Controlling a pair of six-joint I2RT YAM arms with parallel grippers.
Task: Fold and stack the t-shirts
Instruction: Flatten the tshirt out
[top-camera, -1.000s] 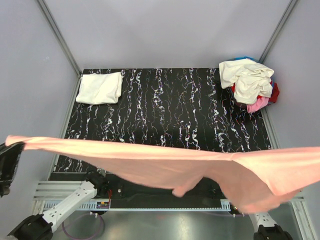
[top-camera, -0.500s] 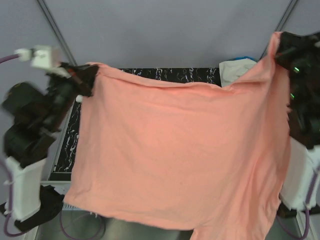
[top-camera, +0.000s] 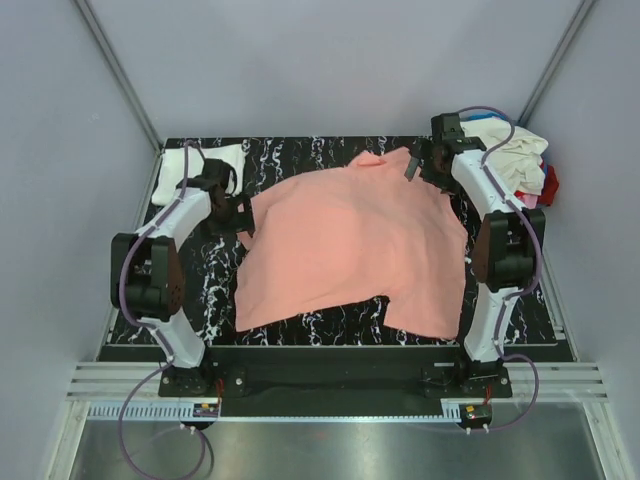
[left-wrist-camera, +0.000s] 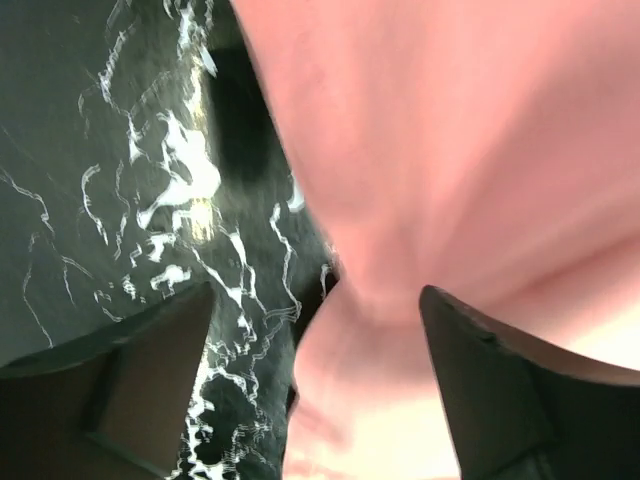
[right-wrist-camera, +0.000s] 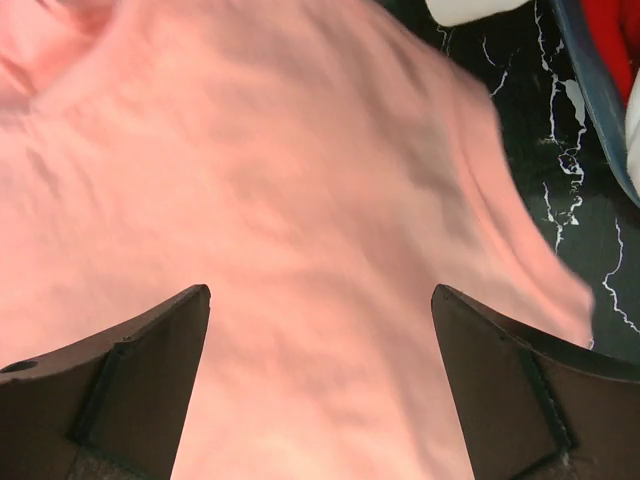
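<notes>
Shirt: salmon-pink cotton t-shirt (top-camera: 350, 240) lies spread mid-table on the black, white-veined tabletop (top-camera: 300, 160). Collar to the right side, body skewed, near edge uneven.
Left gripper (top-camera: 238, 215): at the shirt's left edge, fingers spread. Cloth is bunched between them but not clamped.
Right gripper (top-camera: 412, 165): low over the far right shoulder, fingers spread, holding nothing.
Step in hand: probably flattening before the first fold. Smooth the left bunch and square the near edge, then take matching points on one edge so the fold lands straight.
Around: folded white t-shirt (top-camera: 200, 172) in the far left corner; heap of cream, red and pink shirts (top-camera: 515, 160) far right.
In the way: each arm works close to its neighbour, so a wide sweep could disturb the folded shirt or snag the heap.
</notes>
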